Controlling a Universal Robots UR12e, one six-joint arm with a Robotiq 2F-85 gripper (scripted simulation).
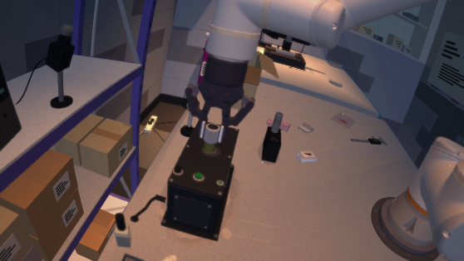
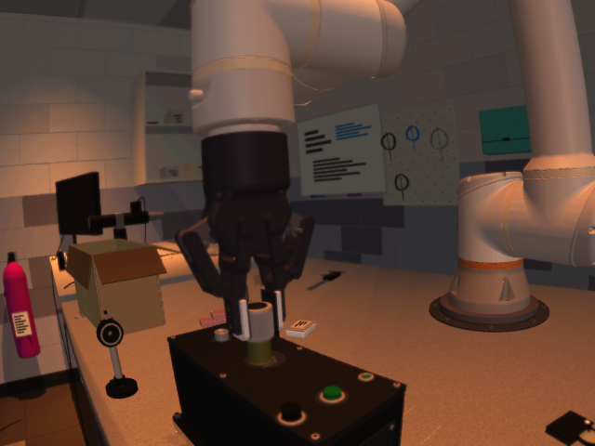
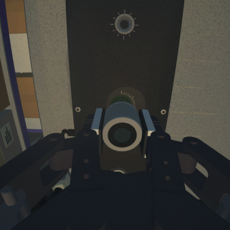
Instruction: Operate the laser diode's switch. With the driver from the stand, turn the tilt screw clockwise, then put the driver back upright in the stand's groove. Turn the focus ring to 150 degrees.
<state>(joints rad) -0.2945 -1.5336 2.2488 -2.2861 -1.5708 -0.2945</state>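
The knurled grey focus ring (image 1: 211,133) (image 2: 259,321) (image 3: 122,127) stands upright on an olive barrel at the middle of the black laser diode box (image 1: 199,178) (image 2: 283,384). A green button (image 1: 198,176) (image 2: 332,392) sits on the box's near end, between a black knob (image 2: 290,411) and a small green lamp (image 2: 365,376). The tilt screw (image 3: 124,24) lies on the box top, ringed by tick marks. The driver (image 1: 277,121) stands upright in its black stand (image 1: 271,148) to the right of the box. My gripper (image 1: 211,134) (image 2: 259,317) (image 3: 122,131) comes straight down over the box and is clamped on the focus ring.
Behind the box stand an open cardboard box (image 2: 117,283) and a small optic on a post (image 2: 111,355). A blue-framed shelf with cartons (image 1: 95,143) runs along the left edge. Small parts (image 1: 307,156) lie scattered on the table to the right. The arm's base (image 2: 490,269) stands at the right.
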